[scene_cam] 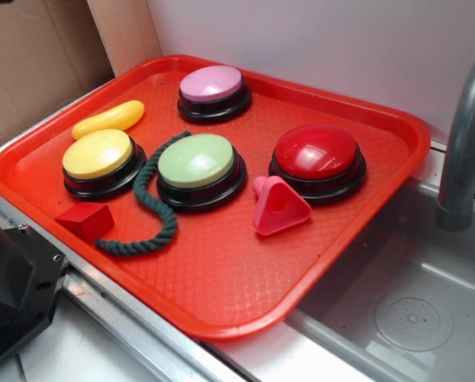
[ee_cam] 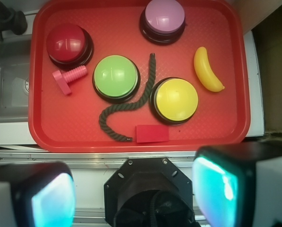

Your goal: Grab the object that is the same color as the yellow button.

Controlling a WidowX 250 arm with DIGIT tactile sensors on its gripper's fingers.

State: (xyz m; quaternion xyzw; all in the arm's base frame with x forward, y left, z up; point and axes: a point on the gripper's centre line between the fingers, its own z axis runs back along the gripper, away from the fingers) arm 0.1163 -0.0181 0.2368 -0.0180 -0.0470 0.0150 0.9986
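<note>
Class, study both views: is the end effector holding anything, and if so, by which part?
Nothing is held. In the wrist view the end effector hangs open short of the red tray, with the yellow banana piece lying untouched beside the yellow button.

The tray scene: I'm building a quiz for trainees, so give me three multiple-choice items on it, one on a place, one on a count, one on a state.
1. Where does the banana lie on the tray?
A. Beside the yellow button
B. On top of the red button
C. In the sink

2. How many round buttons are there?
A. Two
B. Four
C. Six

3. What is the gripper doing?
A. Holding the banana
B. Pressing the green button
C. Open, holding nothing

Answers:
1. A: it lies next to the yellow button, near the tray's edge.
2. B: pink, red, green and yellow.
3. C: in the wrist view its fingers stand wide apart with nothing between, short of the tray.
</note>
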